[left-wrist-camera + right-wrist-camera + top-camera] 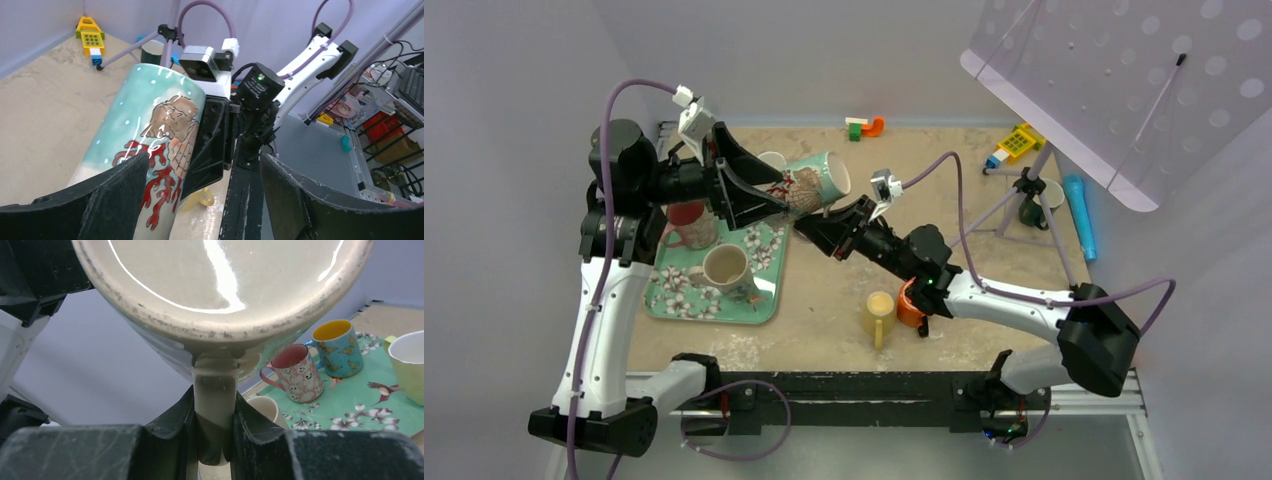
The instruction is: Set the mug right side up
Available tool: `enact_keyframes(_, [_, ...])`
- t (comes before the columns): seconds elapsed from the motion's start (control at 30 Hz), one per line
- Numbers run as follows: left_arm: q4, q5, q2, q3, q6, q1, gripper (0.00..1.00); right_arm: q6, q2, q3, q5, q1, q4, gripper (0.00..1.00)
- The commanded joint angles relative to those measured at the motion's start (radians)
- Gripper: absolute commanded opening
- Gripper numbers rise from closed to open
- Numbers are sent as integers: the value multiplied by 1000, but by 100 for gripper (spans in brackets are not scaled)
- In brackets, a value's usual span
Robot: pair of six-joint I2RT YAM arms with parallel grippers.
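The mug (816, 183), teal with a brown bird and red branches, hangs on its side in the air above the tray's far right corner. My right gripper (214, 415) is shut on the mug's handle (215, 385), with the pale base (220, 275) facing its camera. My left gripper (759, 192) is open around the mug's rim end. In the left wrist view the mug (145, 120) lies against one finger (120, 190), with a wide gap to the other finger (290, 195). The right gripper's black fingers (212, 140) sit in that gap.
A green floral tray (764, 300) at the left holds a pink mug (689, 225) and a cream mug (724, 268). A yellow mug (879, 315) and an orange mug (909, 305) stand under the right arm. A tripod (1024, 190), blue cylinder (1081, 215) and toys (1016, 143) are at the back right.
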Motion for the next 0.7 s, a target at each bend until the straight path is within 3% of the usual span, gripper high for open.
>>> enact_keyframes(0.0, [-121,-67,9,40,92,-1,85,-37,-138,25,70,12,228,0])
enact_keyframes(0.2, [-126,-57,31,108,49,23,86,-142,-276,19,121,12,145,0])
enact_keyframes(0.3, [-4,-12,43,48,-86,20,86,-142,-305,25,107,13,135,0])
enact_keyframes(0.5, [130,21,16,7,-168,-22,86,-59,-184,97,2,13,180,0])
enact_keyframes(0.67, [193,60,-36,-18,-208,-33,82,-39,-127,107,1,13,222,0])
